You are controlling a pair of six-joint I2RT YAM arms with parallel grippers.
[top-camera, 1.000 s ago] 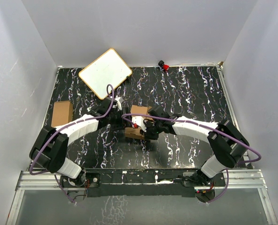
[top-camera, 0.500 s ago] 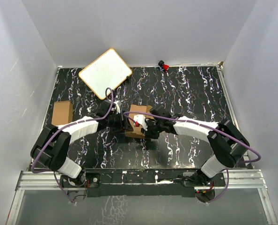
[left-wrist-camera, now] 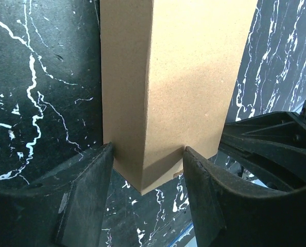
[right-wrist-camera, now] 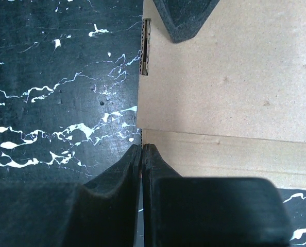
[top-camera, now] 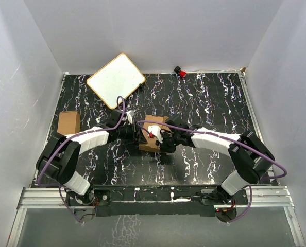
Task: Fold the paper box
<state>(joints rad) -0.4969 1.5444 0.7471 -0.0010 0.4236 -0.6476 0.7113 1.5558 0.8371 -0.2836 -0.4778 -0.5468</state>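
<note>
The paper box (top-camera: pixel 153 135) is a small brown oblong carton in the middle of the black marbled table, held between both arms. My left gripper (top-camera: pixel 138 135) reaches it from the left. In the left wrist view a corner of the box (left-wrist-camera: pixel 163 92) sits between the jaws, and both fingertips (left-wrist-camera: pixel 105 154) touch its sides. My right gripper (top-camera: pixel 162 141) comes from the right. In its own view the jaws (right-wrist-camera: pixel 142 148) are pinched on the thin corrugated edge of the box (right-wrist-camera: pixel 220 92). A finger of the left gripper (right-wrist-camera: pixel 181 18) shows at the box's far side.
A white board with a tan rim (top-camera: pixel 116 80) lies at the back left. Another small brown carton (top-camera: pixel 68 122) sits near the table's left edge. A small red object (top-camera: pixel 181 72) rests against the back wall. Grey walls enclose the table.
My left gripper's jaws have narrowed onto the box and its arm has edged right. The box has shifted slightly. The right gripper has stayed shut in place.
</note>
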